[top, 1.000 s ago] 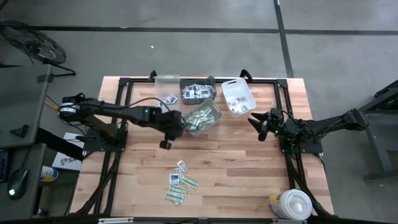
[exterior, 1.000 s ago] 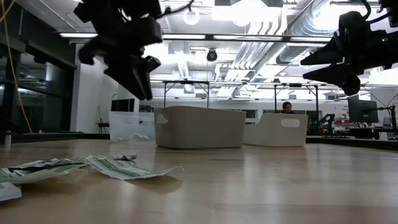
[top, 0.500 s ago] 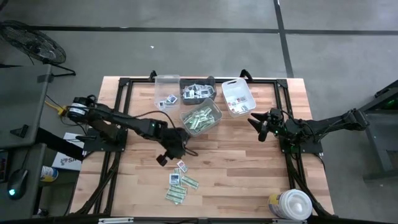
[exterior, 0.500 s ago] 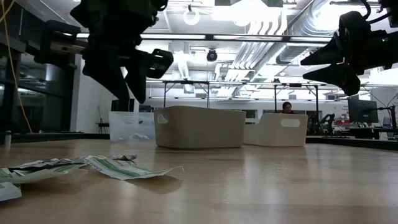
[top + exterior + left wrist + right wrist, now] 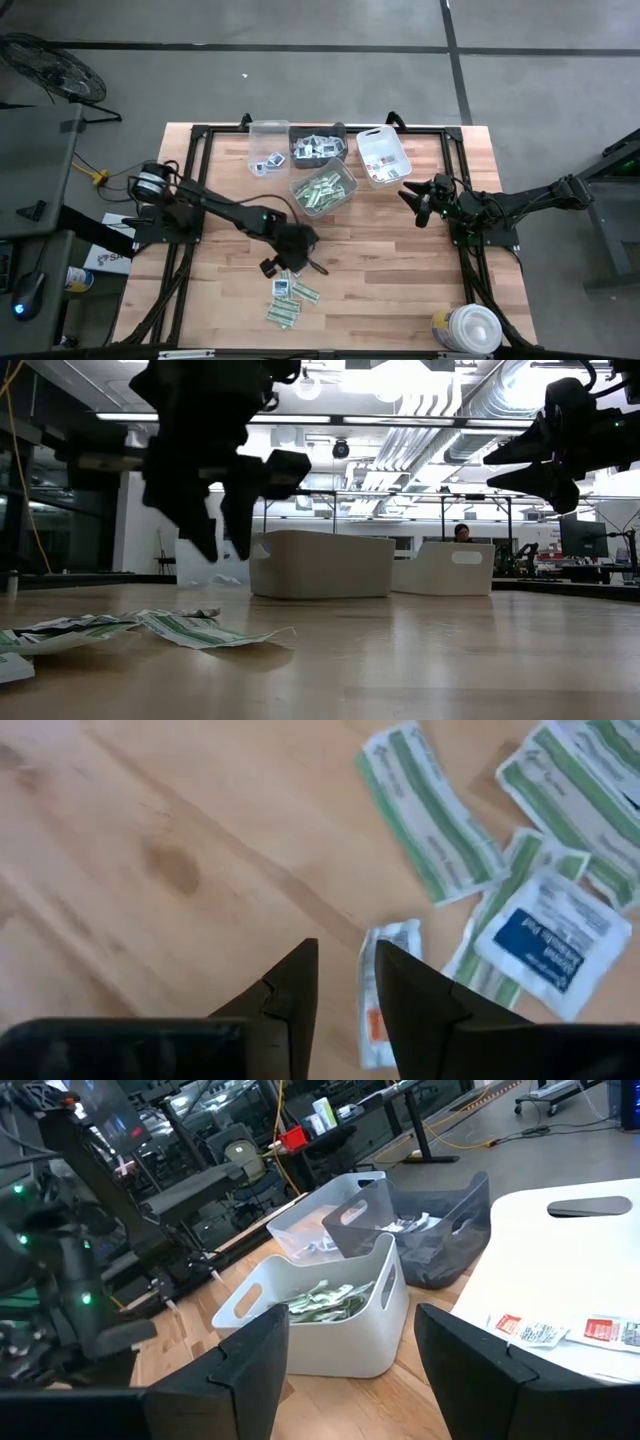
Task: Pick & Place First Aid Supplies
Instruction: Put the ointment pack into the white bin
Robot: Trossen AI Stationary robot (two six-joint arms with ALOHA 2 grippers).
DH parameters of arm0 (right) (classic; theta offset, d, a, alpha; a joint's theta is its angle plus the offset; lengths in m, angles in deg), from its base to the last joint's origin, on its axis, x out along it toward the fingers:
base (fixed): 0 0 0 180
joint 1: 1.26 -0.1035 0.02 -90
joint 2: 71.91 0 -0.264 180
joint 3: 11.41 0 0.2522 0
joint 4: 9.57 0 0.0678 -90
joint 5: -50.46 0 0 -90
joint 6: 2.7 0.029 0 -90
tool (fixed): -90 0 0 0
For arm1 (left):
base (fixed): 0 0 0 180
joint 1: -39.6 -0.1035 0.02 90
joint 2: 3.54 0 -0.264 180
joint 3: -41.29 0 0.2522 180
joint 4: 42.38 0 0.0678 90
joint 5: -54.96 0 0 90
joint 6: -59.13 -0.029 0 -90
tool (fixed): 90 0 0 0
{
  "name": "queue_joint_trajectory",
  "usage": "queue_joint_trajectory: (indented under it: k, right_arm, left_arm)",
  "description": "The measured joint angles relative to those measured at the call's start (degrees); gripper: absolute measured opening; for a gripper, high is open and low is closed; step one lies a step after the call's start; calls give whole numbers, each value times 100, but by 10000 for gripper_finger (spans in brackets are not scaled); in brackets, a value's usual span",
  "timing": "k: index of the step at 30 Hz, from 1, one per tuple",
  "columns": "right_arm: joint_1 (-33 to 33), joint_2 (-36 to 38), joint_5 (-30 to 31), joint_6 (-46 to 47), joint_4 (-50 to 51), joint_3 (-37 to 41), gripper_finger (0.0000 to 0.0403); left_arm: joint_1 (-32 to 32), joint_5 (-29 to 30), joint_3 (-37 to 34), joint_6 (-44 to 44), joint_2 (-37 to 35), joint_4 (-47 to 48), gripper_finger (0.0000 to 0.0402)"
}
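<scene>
Near the front of the table (image 5: 400, 270), a loose scatter of first aid packets (image 5: 289, 294) lay on bare wood: narrow green-and-white strips (image 5: 425, 812) and a squarish white one with blue print (image 5: 540, 935). Right over that pile hung the left gripper (image 5: 345, 995), its two dark fingers parted only a little, nothing between them, and a small white packet with a red mark (image 5: 382, 990) lay flat on the wood just past the tips. From the low view the fingers pointed down above the wood, clear of it, though how near they sat to the packets was hard to judge from that angle. Farther back stood the bins: a white bin of green strips (image 5: 323, 190) nearest the pile, then along the rear edge a clear bin (image 5: 268, 148) with a few pieces inside, a dark bin (image 5: 318, 147) well stocked, and a second white bin (image 5: 383, 157) with a couple of packets in it. So the sorting looked well under way, the bins already loaded, with that last handful on the wood yet to be picked and placed. Off to the side, the right gripper (image 5: 413, 203) waited in the air with its fingers spread wide and empty, and a big round white tub (image 5: 470, 328) sat at the table's front corner.
</scene>
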Motion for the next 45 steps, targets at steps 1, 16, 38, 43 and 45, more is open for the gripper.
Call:
queue_joint_trajectory:
  k: [1,16,38,43,45]
  right_arm:
    - [-2,4,-28,0,-1,0,211]
    - [0,2,-113,0,-5,0,211]
    - [-2,3,-117,0,-3,0,211]
    - [0,2,-117,0,8,0,211]
    - [-1,2,-117,0,5,0,211]
  left_arm:
    - [41,24,0,-7,56,-41,102]
    - [183,506,-2,-277,243,-149,217]
    - [419,1117,7,-89,649,-389,201]
    - [412,1007,22,149,890,-409,201]
    - [410,987,22,327,960,-426,201]
